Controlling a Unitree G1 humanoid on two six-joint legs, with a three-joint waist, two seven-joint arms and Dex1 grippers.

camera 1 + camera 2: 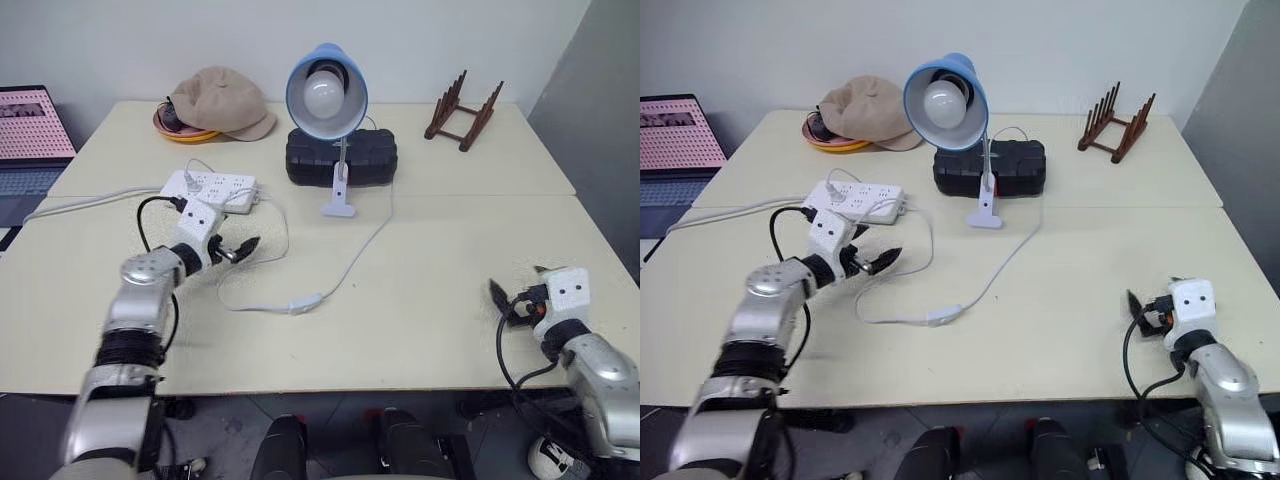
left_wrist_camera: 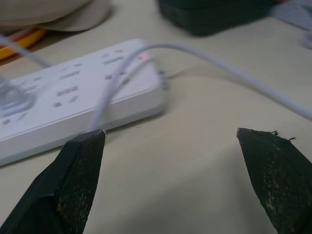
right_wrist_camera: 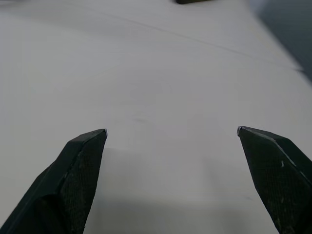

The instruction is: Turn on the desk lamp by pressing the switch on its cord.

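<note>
The desk lamp (image 1: 326, 92) stands at the back middle of the table, its light-blue shade and white bulb facing me, and the bulb looks unlit. Its thin white cord (image 1: 362, 252) runs forward from the base to the small white switch (image 1: 305, 302), then loops left toward the power strip. My left gripper (image 1: 238, 250) is open, low over the table just in front of the strip, to the left of and behind the switch. In the left wrist view the cord (image 2: 234, 70) crosses ahead of the open fingers. My right gripper (image 1: 505, 300) is open near the front right edge, over bare table.
A white power strip (image 1: 210, 190) lies left of the lamp, with a black case (image 1: 341, 157) behind the lamp's base. A beige cap (image 1: 220, 102) rests on an orange plate at the back left. A wooden rack (image 1: 463, 112) stands back right and a laptop (image 1: 30, 135) far left.
</note>
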